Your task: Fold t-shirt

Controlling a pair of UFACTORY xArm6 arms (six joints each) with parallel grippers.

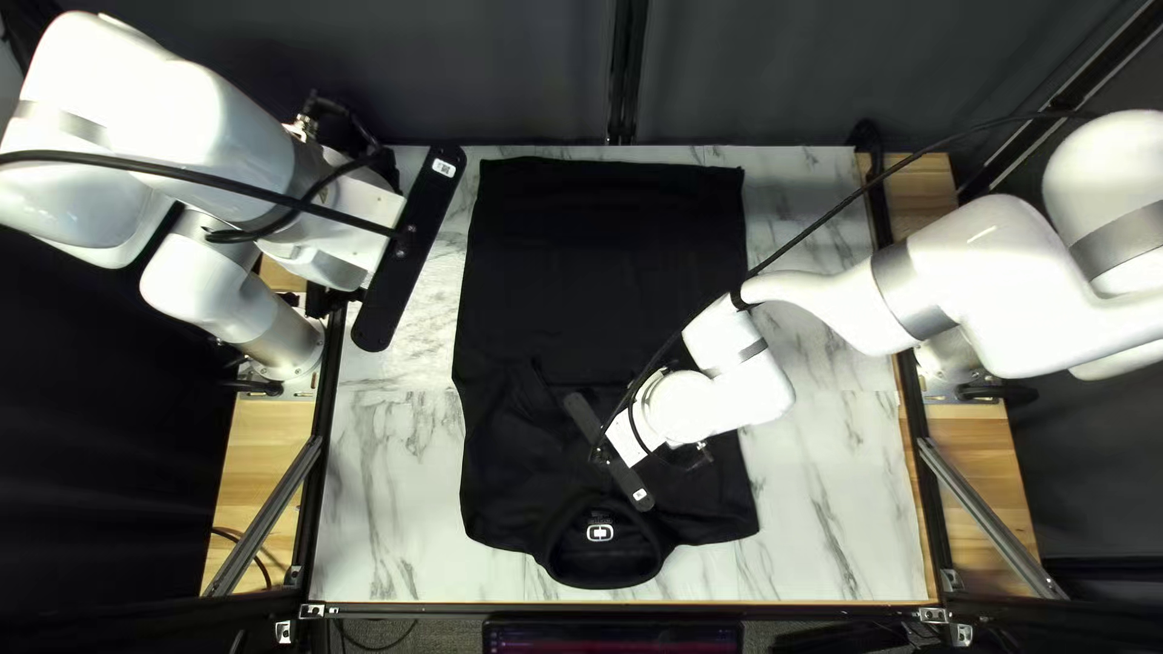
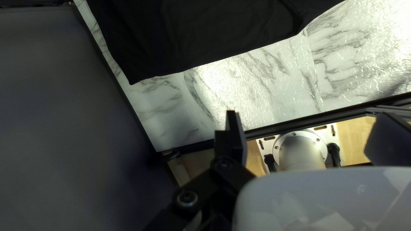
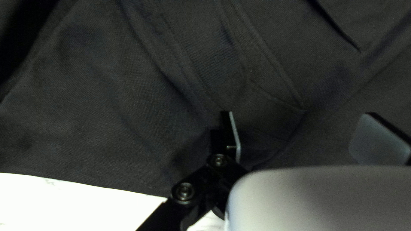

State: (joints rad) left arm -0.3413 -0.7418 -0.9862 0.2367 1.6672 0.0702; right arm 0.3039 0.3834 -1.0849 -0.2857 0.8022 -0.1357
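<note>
Collar [image 1: 603, 581] of black cloth t-shirt [image 1: 606, 267] lies nearest on white marble-patterned table [image 1: 394, 485], black two-fingered right hand [image 1: 693, 458] open over shirt, matching left hand [image 1: 333, 267] open near left edge.

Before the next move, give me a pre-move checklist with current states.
1. Left gripper open: ok.
2. Right gripper open, no cloth clamped: ok.
3. T-shirt wholly on the table: ok, though its edge runs close to the table's far side.
4. Left gripper over the shirt: not ok, it hangs off to the shirt's side.
5. Right gripper over the shirt: ok, above the collar half.
6. Right fingertips off the cloth: cannot tell, the gap does not show.
</note>
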